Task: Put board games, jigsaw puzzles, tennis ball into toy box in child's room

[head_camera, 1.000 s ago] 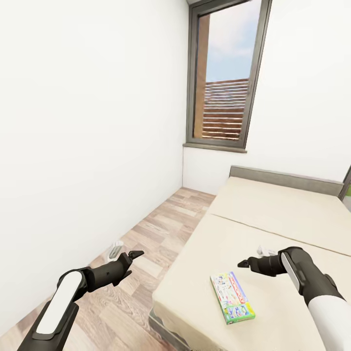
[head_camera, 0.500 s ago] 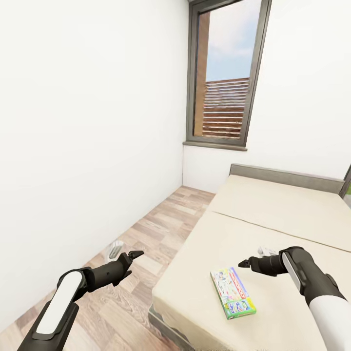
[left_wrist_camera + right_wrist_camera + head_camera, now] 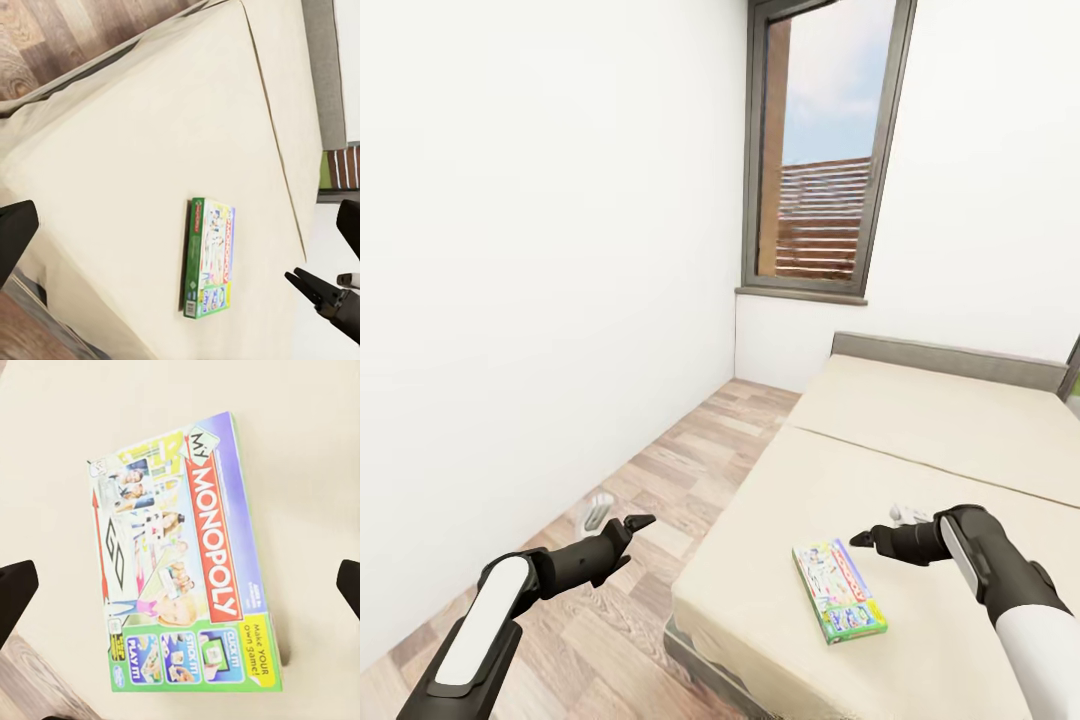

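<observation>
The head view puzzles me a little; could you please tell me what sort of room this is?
Most likely a bedroom, perhaps a child's. A wide beige bed with a grey headboard stands below a tall window, on wood plank floor, and a My Monopoly board game lies on the mattress.

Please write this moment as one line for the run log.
phase: approach bed | target: flat green-white Monopoly board game box lying on beige bed | right gripper: open above bed | left gripper: open over wood floor
</observation>
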Available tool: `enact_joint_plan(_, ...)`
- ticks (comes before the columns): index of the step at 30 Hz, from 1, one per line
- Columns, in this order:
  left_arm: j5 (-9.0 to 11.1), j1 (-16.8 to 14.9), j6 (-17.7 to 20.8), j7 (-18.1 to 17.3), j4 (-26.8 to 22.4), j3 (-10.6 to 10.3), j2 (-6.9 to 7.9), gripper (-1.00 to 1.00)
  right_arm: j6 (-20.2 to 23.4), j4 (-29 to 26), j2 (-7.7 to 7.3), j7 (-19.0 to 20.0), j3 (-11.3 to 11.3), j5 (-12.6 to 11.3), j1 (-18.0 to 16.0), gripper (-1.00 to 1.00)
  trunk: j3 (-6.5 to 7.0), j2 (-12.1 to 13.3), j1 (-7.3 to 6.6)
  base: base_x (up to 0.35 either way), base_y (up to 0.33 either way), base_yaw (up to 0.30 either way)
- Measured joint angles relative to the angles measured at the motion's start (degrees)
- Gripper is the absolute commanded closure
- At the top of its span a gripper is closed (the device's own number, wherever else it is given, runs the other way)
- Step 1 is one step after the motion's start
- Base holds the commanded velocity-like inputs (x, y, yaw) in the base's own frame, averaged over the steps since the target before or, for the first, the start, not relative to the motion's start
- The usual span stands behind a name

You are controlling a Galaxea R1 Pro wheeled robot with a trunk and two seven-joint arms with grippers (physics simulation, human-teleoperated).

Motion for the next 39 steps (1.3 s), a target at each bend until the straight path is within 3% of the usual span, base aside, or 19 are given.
enact_joint_plan(6, 0.02, 0.0, -0.01, 0.71, -0.04, -0.19, -0.05, -1.0, -0.39, 0.1, 0.01, 0.07, 0.08, -0.08, 0.13, -1.0, -1.08, -2.41, 1.32, 0.0, 0.0, 0.0)
enact_joint_plan(20, -0.37, 1.15, -0.31, 1.08, 0.13, -0.33, 0.01, -1.0, -0.57, 0.04, -0.02, 0.15, 0.0, -0.21, 0.47, -1.0, -1.08, -2.42, 1.32, 0.0, 0.0, 0.0)
enact_joint_plan(31, -8.42, 2.89, -0.74, 0.77, 0.26, -0.33, -0.65, -1.0, 0.02, 0.03, -0.02, 1.11, 0.13, -0.11, 0.45, -1.0, -1.08, -2.42, 1.3, 0.058, 0.0, 0.0)
enact_joint_plan(39, -8.84, 2.96, -0.92, 0.71, -0.88, 0.05, -0.78, -1.0, 0.21, 0.48, -0.05, 1.83, 0.21, 0.15, 0.2, -1.0, -1.08, -2.42, 1.32, 0.108, 0.0, 0.0)
